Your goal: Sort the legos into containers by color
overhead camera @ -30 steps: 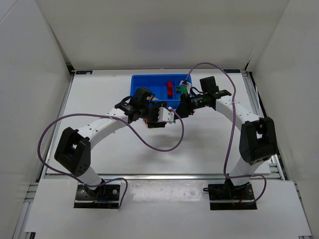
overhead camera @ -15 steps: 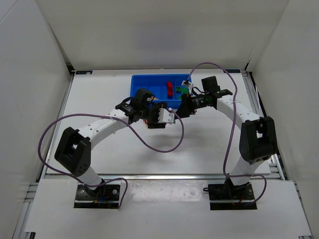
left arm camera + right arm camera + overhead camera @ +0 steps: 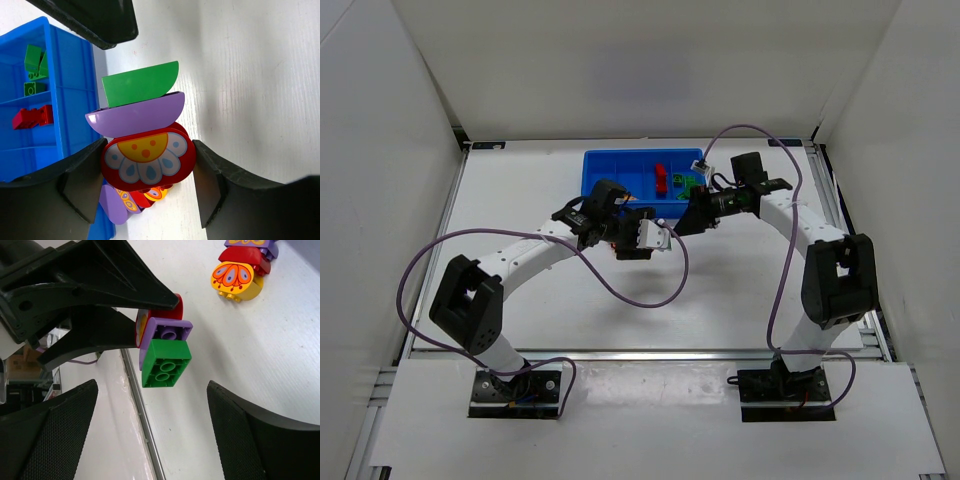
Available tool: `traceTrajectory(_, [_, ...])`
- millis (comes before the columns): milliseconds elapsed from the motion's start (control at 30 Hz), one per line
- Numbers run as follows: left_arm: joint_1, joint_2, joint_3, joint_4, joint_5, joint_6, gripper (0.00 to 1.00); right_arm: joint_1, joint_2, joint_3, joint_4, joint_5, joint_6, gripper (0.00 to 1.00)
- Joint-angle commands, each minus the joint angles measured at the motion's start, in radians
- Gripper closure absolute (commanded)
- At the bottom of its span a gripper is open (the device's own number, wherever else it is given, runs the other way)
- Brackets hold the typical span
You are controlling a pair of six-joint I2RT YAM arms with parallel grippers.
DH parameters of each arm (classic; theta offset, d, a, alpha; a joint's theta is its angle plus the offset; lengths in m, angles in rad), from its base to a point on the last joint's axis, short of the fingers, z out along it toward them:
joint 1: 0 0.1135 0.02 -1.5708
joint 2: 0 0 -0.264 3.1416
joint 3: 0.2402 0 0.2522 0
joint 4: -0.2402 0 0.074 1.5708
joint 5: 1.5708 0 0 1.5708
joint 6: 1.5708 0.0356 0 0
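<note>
**Three blocks stacked in the left jaws; right jaws spread wide**

Left gripper (image 3: 148,165): jaws clenched on a red block (image 3: 145,157) with a flower print, one finger on each side of it. Beyond the fingertips a purple block (image 3: 135,114) sits against the red one, and a green block (image 3: 140,85) caps the purple one. Neither of these two touches a finger.

On one side of the left jaws, the outer wall of the blue tray (image 3: 80,115) runs just beside the finger, with little room there. On the other side lies bare white table (image 3: 250,75), with open room. Back toward the wrist, loose blocks (image 3: 135,197) in purple, red and orange lie against the tray wall.

In the tray, green legos (image 3: 34,62) lie in the end compartment. A red lego (image 3: 32,116) lies in the next one, and a thin divider parts them.

Right gripper (image 3: 150,405): jaws released and set far apart, gripping nothing. The green end of the stack lies in line with the gap, just past the fingertips and clear of both fingers. How far past the fingertips it is, I cannot tell. A metal strip (image 3: 145,440) runs along the table between the jaws. Past the stack, well apart from it, a yellow block (image 3: 235,280) with an orange print touches a red one, which parts it from a purple one.

From above, the two grippers sit near each other at the tray's near right corner.
</note>
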Motion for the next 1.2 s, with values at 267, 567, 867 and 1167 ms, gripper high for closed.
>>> traceTrajectory(267, [-0.008, -0.036, 0.05, 0.027, 0.026, -0.022, 0.56, 0.025, 0.043, 0.08, -0.012, -0.053, -0.028, 0.08])
traceTrajectory(567, [-0.025, -0.029, 0.095, 0.03, 0.034, -0.038, 0.56, 0.039, 0.083, 0.107, 0.008, -0.051, -0.014, 0.11])
traceTrajectory(867, [-0.032, -0.019, 0.09, 0.034, 0.026, -0.038, 0.56, 0.042, 0.085, 0.112, 0.036, -0.099, -0.014, 0.77])
traceTrajectory(1167, [-0.016, -0.088, -0.059, 0.076, -0.024, -0.05, 0.58, -0.081, 0.027, 0.077, -0.046, -0.186, -0.043, 1.0])
